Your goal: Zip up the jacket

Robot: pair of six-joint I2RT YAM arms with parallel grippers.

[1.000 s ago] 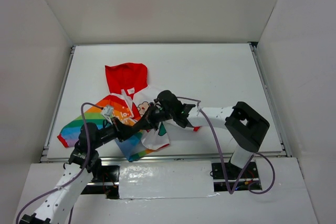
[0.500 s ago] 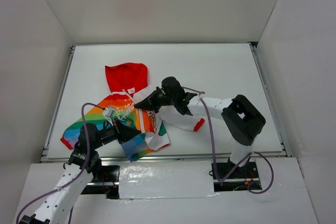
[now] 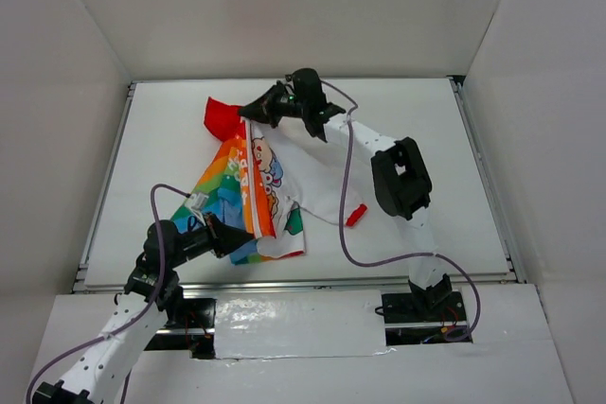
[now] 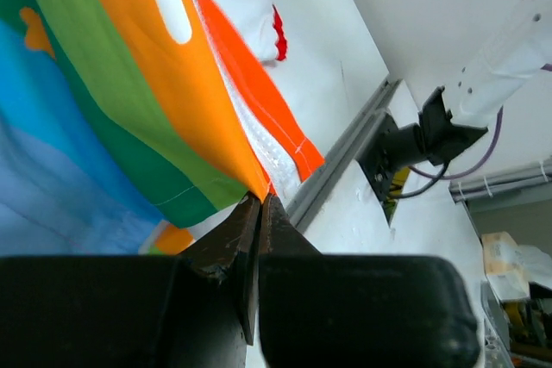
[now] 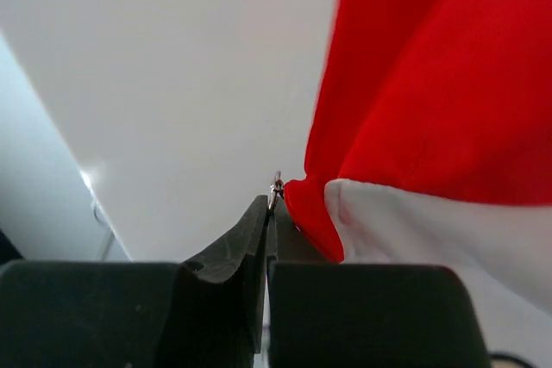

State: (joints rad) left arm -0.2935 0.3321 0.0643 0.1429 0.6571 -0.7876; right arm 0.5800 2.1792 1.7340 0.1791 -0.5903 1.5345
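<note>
The jacket (image 3: 251, 186) lies stretched lengthwise on the white table, rainbow half on the left, white cartoon half on the right. The red hood (image 3: 221, 115) is bunched at the far end and the red cuff (image 3: 356, 214) lies to the right. My left gripper (image 3: 230, 238) is shut on the jacket's bottom hem; the left wrist view shows its jaws (image 4: 260, 200) pinching the orange and green edge (image 4: 129, 109). My right gripper (image 3: 248, 111) is at the collar. In the right wrist view it (image 5: 272, 204) is shut on the metal zipper pull (image 5: 276, 185) beside the red hood fabric (image 5: 431, 66).
Metal rails (image 3: 106, 177) edge the table and white walls enclose it. The right arm (image 3: 398, 177) reaches across the table's right half, its purple cable (image 3: 343, 186) trailing over the white sleeve. The right arm's base (image 4: 414, 140) shows in the left wrist view.
My right gripper has moved from mid-table to the far side, drawing the zipper pull up to the collar. The jacket has stretched out lengthwise. My left gripper has kept hold of the hem.
</note>
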